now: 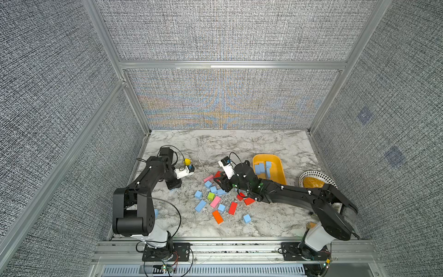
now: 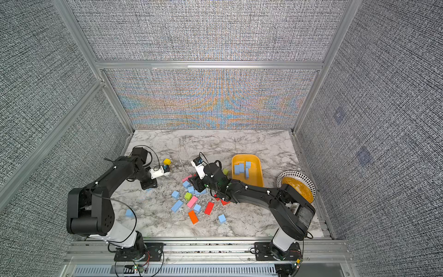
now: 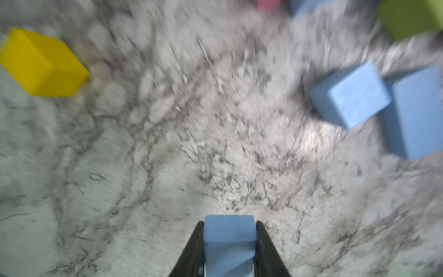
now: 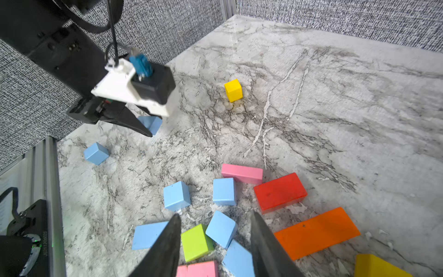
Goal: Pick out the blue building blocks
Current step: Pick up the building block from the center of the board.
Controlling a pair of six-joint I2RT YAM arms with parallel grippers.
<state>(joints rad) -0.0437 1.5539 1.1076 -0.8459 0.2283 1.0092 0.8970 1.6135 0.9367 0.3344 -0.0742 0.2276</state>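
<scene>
Your left fingers (image 3: 193,251) grip a blue block (image 3: 229,239) near the table's (image 1: 239,148) left edge; the tray (image 1: 279,167) sits beyond your open right fingers (image 4: 167,244), poised over the pile (image 1: 211,196), so carrying straight across risks clipping that arm.

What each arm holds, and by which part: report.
Left arm: a blue block, clamped by two opposite sides between its jaws. Right arm: nothing, jaws open.
</scene>
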